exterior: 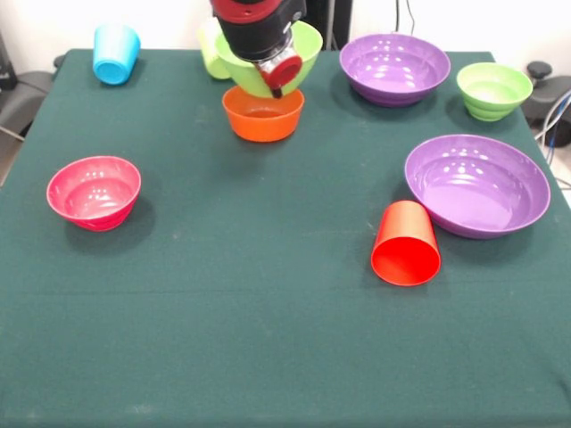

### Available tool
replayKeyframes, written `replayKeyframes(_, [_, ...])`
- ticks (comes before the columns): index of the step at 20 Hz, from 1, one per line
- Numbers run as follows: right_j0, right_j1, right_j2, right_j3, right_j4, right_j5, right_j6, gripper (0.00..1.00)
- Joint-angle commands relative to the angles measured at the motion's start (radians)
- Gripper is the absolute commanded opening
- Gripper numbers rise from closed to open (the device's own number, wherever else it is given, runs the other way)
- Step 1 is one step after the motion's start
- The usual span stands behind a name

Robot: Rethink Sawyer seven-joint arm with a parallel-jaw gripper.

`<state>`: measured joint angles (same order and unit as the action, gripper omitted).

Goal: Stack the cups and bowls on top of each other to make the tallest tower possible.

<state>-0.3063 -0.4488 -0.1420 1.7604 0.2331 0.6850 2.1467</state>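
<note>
Table [268,357]: a dark green cloth fills nearly the whole frame, with every object resting on it.
Arm: the red and black arm comes down at top centre, and its gripper [278,73] sits over the large lime green bowl; the fingers are hidden, so I cannot tell how far it is open or whether it has hold of anything.
Purple bowl at right [477,185]: the largest bowl, upright at centre right, well apart from the gripper.
Purple bowl at top [394,69]: upright at upper right of centre, near the arm's right side in the frame.
Tower [264,89]: 2 bowls at top centre, directly under the gripper.
Large lime green bowl [303,53]: the upper part, tilted rather than level, with the gripper's red tip in front of its wall.
Orange bowl [262,114]: the lower part, upright on the cloth just below the gripper.
Pink bowl [94,192]: upright at centre left, well apart from the arm.
Small green bowl [493,90]: upright at upper right, beside the top purple bowl.
Red cup [406,242]: lying on its side at lower right of centre, mouth toward the viewer, touching the right purple bowl.
Blue cup [116,53]: at upper left, mouth tipped toward the viewer.
Lime green cup [211,52]: at top centre, mostly hidden behind the tower and arm.
</note>
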Motion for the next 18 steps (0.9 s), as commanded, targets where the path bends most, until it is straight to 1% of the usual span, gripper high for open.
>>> replayKeyframes(1, [-0.005, 0.092, 0.152, -0.119, -0.040, -0.185, -0.011, 0.00])
replayKeyframes(4, [-0.015, 0.108, 0.173, -0.122, -0.033, -0.199, -0.017, 0.00])
replayKeyframes(9, [-0.024, 0.110, 0.196, -0.119, -0.027, -0.217, -0.019, 0.00])
replayKeyframes(14, [-0.034, 0.103, 0.201, -0.128, -0.038, -0.213, -0.034, 0.00])
replayKeyframes(18, [-0.042, 0.120, 0.196, -0.167, -0.061, -0.201, -0.055, 0.00])
